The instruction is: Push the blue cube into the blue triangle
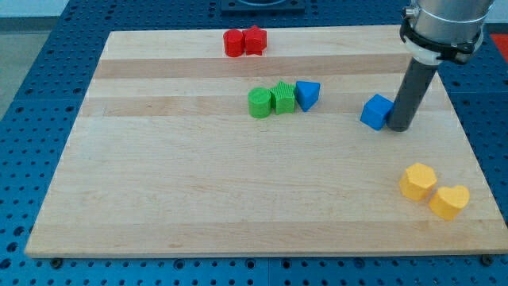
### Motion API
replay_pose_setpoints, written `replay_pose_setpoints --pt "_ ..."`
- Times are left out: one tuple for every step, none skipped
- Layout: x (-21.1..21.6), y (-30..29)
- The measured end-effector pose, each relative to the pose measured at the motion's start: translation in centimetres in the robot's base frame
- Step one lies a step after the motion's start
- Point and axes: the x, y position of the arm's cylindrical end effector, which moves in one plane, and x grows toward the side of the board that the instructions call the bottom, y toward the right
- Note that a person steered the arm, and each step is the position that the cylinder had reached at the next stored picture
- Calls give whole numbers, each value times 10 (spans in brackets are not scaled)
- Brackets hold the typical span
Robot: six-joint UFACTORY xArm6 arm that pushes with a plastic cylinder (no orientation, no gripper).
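My tip touches the right side of the blue cube; blue triangle lies well apart to the view's left; no fingers fitted

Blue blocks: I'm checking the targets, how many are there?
2: the blue cube right of centre, against my tip; the blue triangle mid-board beside the green blocks.

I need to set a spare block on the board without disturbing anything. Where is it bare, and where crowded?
Bare: the wide stretch below the green blocks, left of the yellow blocks. Crowded: the green blocks and blue triangle cluster, and the gap to the blue cube, where my tip sits against the cube's right side.
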Motion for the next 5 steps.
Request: replay_pose_setpoints --pt "-5 -5" --pt "-13 -12" --pt "-22 -20" --pt "-30 -27" --pt "-39 -30"
